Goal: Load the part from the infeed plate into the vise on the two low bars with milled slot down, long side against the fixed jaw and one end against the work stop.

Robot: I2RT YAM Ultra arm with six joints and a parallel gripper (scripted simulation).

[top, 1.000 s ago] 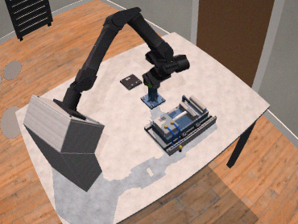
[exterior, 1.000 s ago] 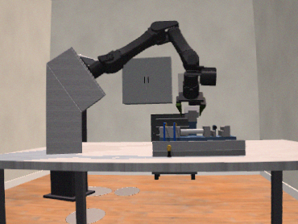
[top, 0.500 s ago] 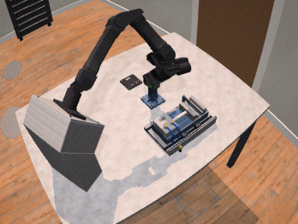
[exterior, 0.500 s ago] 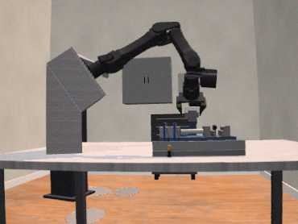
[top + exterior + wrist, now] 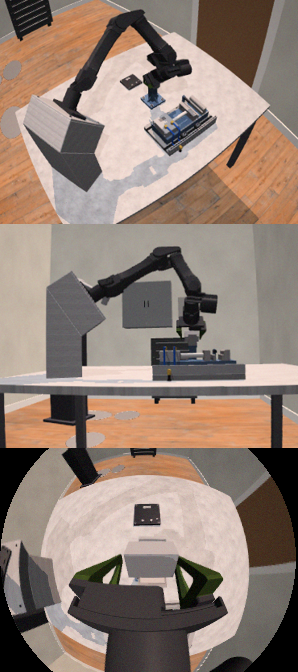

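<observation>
The part [image 5: 152, 556] [image 5: 192, 339] is a light grey block. It rests on top of the V-block, whose blue base [image 5: 158, 101] stands between the infeed plate and the vise. My gripper [image 5: 151, 85] [image 5: 191, 332] [image 5: 147, 557] is open, with a green finger on each side of the part's top; I cannot tell whether they touch it. The dark infeed plate [image 5: 130, 82] [image 5: 147, 515] lies bare behind the V-block. The vise [image 5: 182, 121] [image 5: 201, 361] stands open to the front right with nothing between its jaws. The part's slot is hidden.
The arm's large grey pedestal [image 5: 60, 137] [image 5: 66, 333] stands at the table's left. A small yellow-topped post [image 5: 180, 148] [image 5: 169, 372] stands at the vise's front edge. A grey panel [image 5: 146, 304] hangs behind the table. The table edge runs close past the vise on the right.
</observation>
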